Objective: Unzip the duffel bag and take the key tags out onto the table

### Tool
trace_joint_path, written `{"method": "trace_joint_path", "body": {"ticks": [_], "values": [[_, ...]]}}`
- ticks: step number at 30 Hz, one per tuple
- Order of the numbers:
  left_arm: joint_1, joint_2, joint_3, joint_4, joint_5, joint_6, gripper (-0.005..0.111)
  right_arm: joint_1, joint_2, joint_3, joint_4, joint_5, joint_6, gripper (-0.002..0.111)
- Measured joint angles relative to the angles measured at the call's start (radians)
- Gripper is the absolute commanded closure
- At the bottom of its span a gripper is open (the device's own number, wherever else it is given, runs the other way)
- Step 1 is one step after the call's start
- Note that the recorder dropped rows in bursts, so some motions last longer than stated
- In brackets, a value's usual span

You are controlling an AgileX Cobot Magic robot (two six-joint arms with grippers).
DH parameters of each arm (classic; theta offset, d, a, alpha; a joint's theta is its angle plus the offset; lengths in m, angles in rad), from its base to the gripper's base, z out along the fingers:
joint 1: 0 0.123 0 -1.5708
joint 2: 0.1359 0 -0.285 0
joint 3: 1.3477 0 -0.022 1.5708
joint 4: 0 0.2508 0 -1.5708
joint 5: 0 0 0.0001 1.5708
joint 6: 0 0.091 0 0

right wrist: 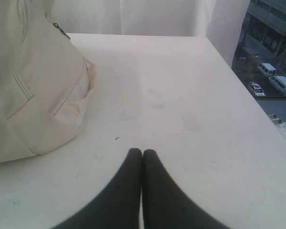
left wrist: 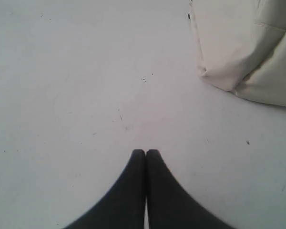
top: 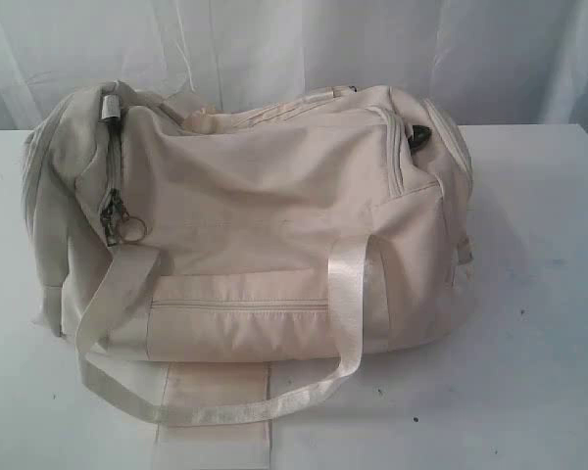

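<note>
The duffel bag (top: 265,215) is sitting in the middle of the white worktop (top: 529,323), slumping a little, its long side facing the exterior camera. Its front zip pocket (top: 240,305) is running along the lower front and looking closed. Metal ring pulls (top: 132,229) are dangling at the bag's left end. A pale webbing strap (top: 216,406) is looping down off the front and lying flat on the worktop.

Neither arm is showing in the exterior view. In the left wrist view the left fingers (left wrist: 128,191) are pressing tip to tip, clenched on nothing, and hovering over bare worktop. One rounded corner of the bag (left wrist: 248,47) is lying well apart from the tips, with plain white surface between.

The right fingers (right wrist: 126,191) are doing the same: clenched together, gripping nothing and touching nothing I can make out. The bag's other end (right wrist: 33,95) is bulging up near them but apart from the tips. Beyond the far edge of the worktop a white curtain (right wrist: 133,16) is hanging, and past it parked vans (right wrist: 276,83) are showing on a street far below.
</note>
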Motion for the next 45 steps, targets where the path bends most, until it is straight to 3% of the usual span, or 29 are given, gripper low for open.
{"method": "trace_joint_path", "body": {"ticks": [30, 34, 40, 45], "values": [[0.0, 0.0, 0.002, 0.067, -0.016, 0.026, 0.107, 0.0, 0.0, 0.0, 0.0, 0.001, 0.0, 0.108], [0.0, 0.0, 0.006, 0.067, -0.215, 0.026, 0.107, 0.0, 0.0, 0.0, 0.0, 0.002, 0.0, 0.108], [0.0, 0.0, 0.006, 0.073, -0.372, 0.026, 0.107, 0.0, 0.0, 0.0, 0.0, 0.002, 0.0, 0.108], [0.0, 0.0, 0.006, 0.073, -0.666, 0.001, 0.107, 0.0, 0.0, 0.0, 0.0, 0.002, 0.0, 0.108]]}}
